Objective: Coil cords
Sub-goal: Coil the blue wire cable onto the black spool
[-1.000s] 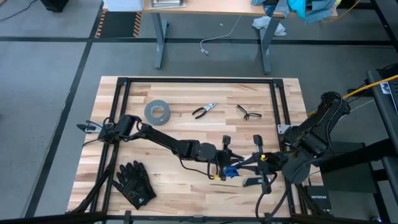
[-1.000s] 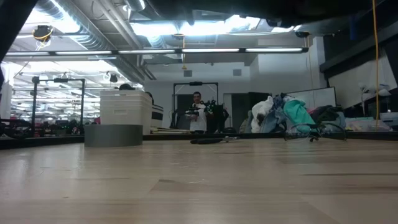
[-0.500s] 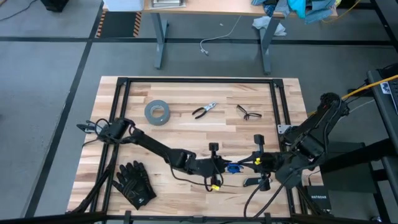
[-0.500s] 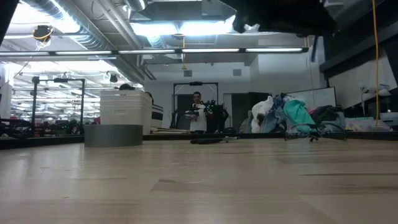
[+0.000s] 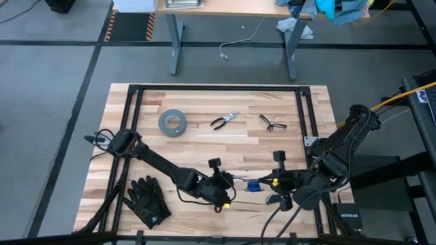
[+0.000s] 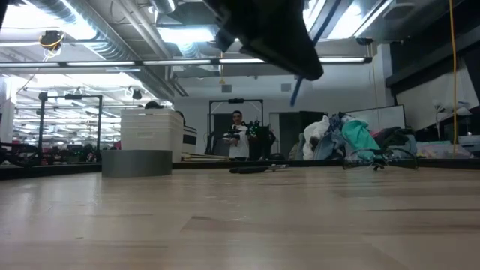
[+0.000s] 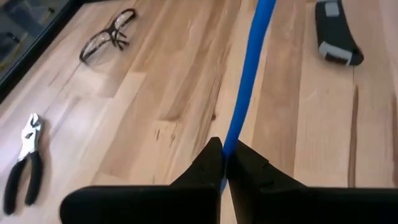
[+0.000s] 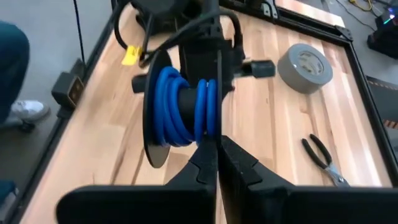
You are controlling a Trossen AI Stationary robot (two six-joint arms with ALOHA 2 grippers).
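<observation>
Near desk [image 5: 204, 129] edge: left gripper [image 5: 230, 182] clamped on the cord, right gripper on the black spool's rim, blue coil between them. Bare wood beyond; farther off, tape roll [image 5: 172, 122], pliers [image 5: 223, 120], glasses [image 5: 272, 122].

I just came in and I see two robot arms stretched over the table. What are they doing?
They are winding up a thin blue cord. The left hand is shut on the cord, which runs taut above the wooden table. The right hand is also shut, beside blue coils already wrapped around a black spool. The grey tape roll, pliers and glasses lie untouched.
</observation>
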